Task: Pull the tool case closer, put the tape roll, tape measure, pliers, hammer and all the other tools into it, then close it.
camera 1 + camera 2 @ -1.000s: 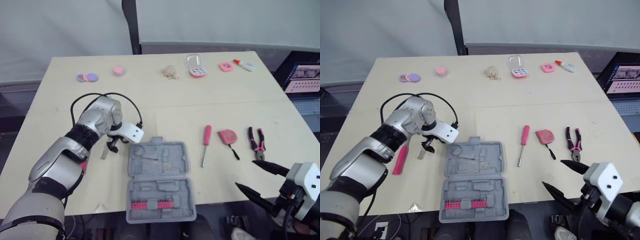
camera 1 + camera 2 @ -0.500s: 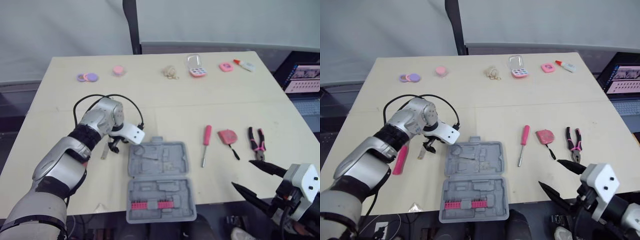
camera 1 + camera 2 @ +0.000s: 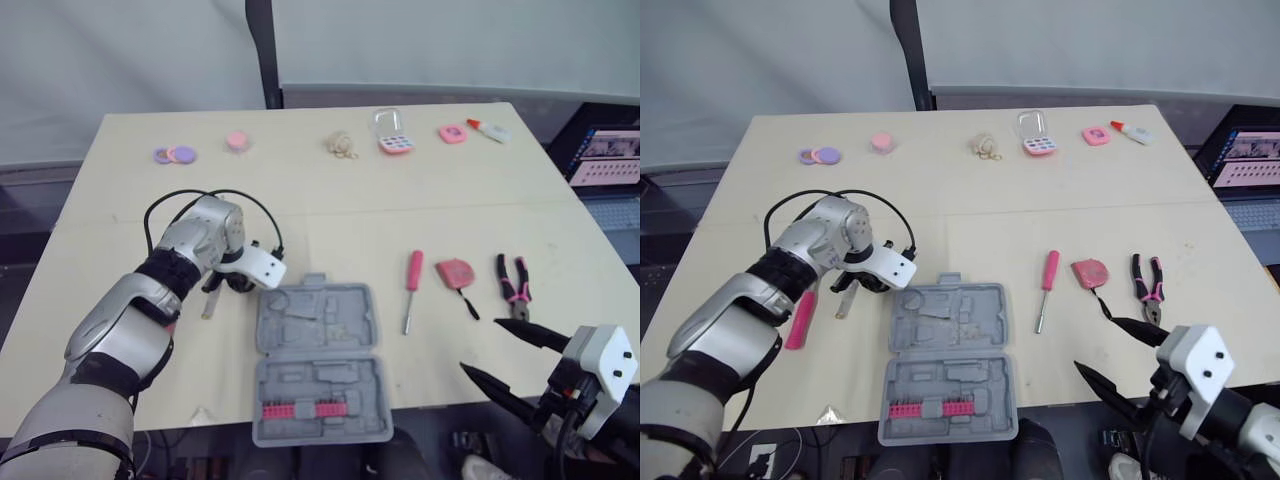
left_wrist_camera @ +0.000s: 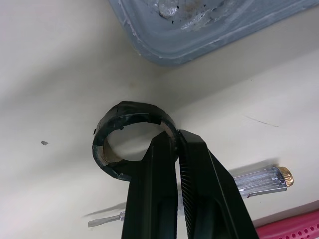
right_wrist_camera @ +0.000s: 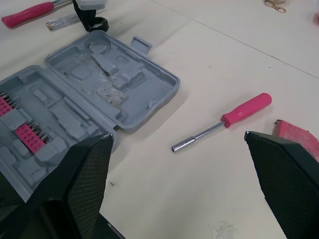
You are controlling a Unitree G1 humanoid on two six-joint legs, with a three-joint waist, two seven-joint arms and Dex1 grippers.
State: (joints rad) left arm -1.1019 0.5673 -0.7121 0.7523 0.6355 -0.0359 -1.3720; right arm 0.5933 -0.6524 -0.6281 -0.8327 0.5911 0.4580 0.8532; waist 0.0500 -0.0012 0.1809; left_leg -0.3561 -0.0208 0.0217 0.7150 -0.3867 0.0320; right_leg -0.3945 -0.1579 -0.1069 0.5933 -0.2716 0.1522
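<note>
The table [image 3: 400, 190] carries the open grey case [image 3: 318, 360], which lies between the two grippers, its far corner just beside the left gripper [image 4: 175, 144]. The head views hide this gripper's fingertips under the wrist. The left wrist view shows them plainly: the two black fingers are pressed together on the wall of the black tape roll [image 4: 130, 107], one inside the ring and one outside. The roll rests flat on the table, close to the case rim. Next to the left gripper, on the side away from the case, lie a clear-handled screwdriver [image 4: 259, 180] and a pink handle [image 3: 800, 318].

The right gripper [image 3: 486, 347] hangs at the near table edge, fingers spread wide and holding nothing. Beyond it lie the pliers [image 3: 514, 285], tape measure [image 3: 455, 272] and pink screwdriver [image 5: 244, 109].
</note>
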